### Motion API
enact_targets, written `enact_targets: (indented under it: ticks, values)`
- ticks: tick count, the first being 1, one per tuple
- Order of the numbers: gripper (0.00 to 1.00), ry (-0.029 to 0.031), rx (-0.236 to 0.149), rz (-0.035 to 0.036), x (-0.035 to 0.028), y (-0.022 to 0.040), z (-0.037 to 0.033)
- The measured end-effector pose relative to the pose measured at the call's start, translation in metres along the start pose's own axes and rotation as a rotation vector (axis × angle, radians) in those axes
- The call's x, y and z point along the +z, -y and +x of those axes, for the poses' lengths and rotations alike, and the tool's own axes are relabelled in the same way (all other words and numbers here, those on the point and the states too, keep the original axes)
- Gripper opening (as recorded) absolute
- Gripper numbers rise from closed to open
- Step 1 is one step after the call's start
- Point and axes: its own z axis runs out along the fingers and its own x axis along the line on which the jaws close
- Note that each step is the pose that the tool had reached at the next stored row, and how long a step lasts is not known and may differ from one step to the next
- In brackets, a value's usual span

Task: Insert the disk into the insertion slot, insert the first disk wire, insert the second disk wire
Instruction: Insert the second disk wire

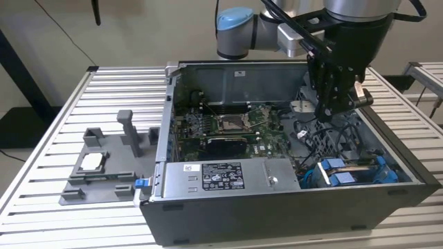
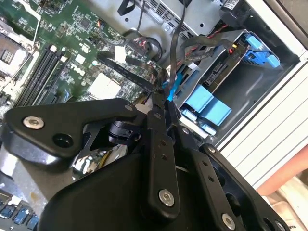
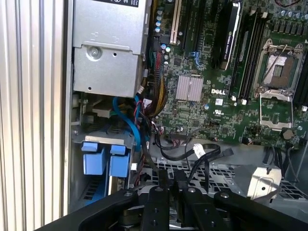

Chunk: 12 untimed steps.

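My hand (image 1: 324,113) hangs inside the open computer case (image 1: 277,207), with its fingers pinched almost together on a thin wire (image 2: 173,83). The disk (image 1: 344,174) already sits in the insertion slot (image 3: 91,138), in the case's near corner on the exterior view's right.

Power-supply box (image 1: 273,179): black printed label (image 1: 221,175) carrying white text and symbols, too small to read; motherboard (image 3: 192,115): white silkscreen lettering, a maker's mark and small white stickers, fine print illegible.
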Motion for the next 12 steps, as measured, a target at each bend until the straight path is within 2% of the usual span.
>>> enact_targets:
  ticks: [5,12]
  values:
    - [0.16,0.0005,0.000,-0.0018,0.0003,0.0005,0.0010]
    - [0.16,0.0028,0.002,-0.0257,0.0021,0.0080,0.0144]
